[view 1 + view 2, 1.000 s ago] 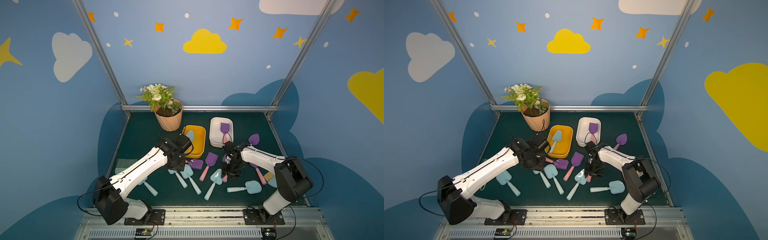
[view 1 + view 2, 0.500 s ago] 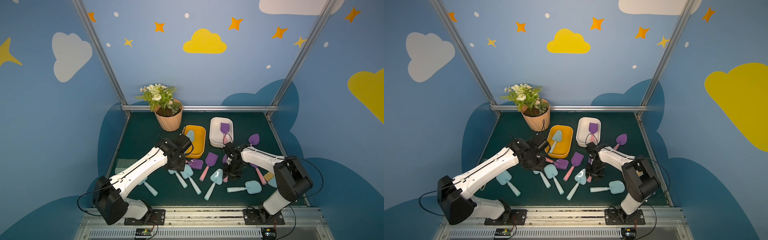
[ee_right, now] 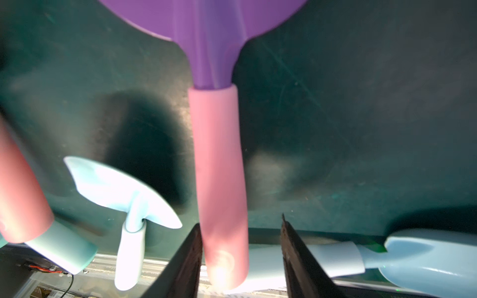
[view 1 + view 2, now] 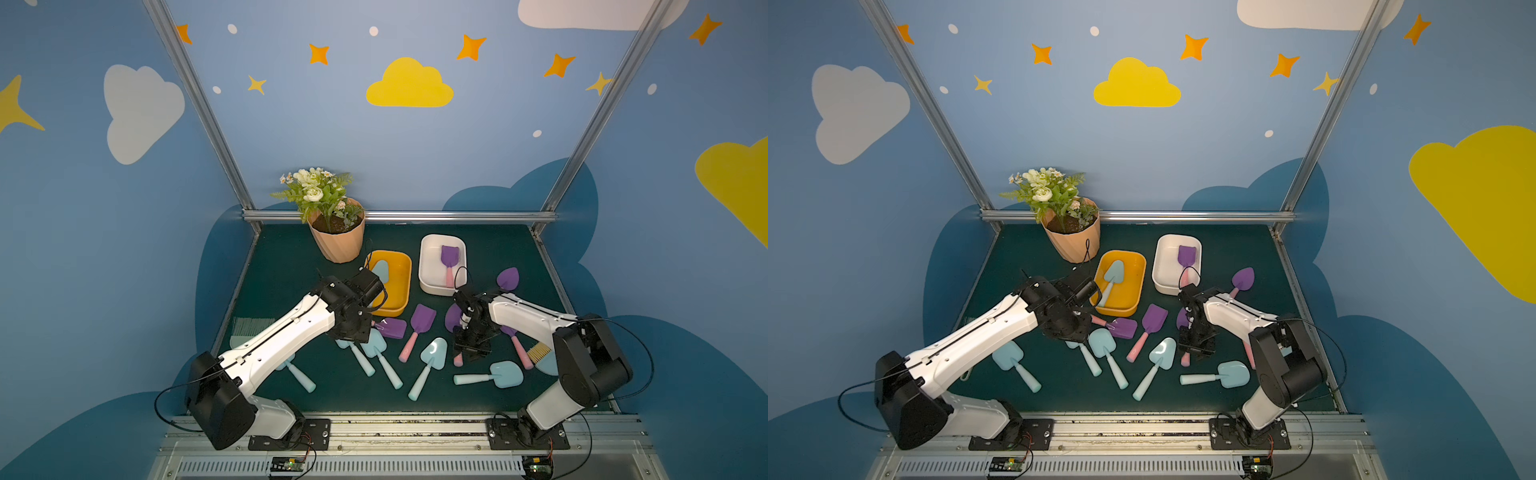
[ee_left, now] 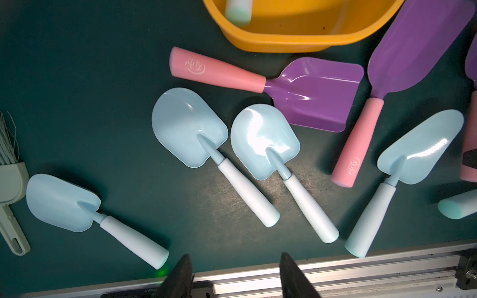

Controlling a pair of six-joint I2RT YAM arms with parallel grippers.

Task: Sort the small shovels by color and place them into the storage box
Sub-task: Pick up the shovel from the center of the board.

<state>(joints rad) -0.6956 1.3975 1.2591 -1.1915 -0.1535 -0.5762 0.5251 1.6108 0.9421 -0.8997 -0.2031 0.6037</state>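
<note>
My right gripper (image 3: 240, 258) points down at the mat, open, with the pink handle of a purple shovel (image 3: 219, 160) between its jaws. One finger touches the handle and the other stands apart from it. In a top view this gripper (image 4: 469, 349) is at mid-right. My left gripper (image 5: 235, 258) hangs open and empty above several light blue shovels (image 5: 265, 142). The orange box (image 4: 405, 286) holds a blue shovel (image 4: 1113, 272). The white box (image 4: 426, 270) holds a purple shovel (image 4: 449, 257). More purple shovels (image 4: 423, 319) and blue ones (image 4: 505, 374) lie scattered on the mat.
A potted plant (image 4: 338, 241) stands at the back left, close to the orange box. A mint-green brush (image 4: 249, 328) lies at the left edge under my left arm. A blue brush with tan bristles (image 4: 540, 355) lies by the right arm's base.
The right gripper's jaws have drawn in a little around the pink handle. The left arm has stayed still.
</note>
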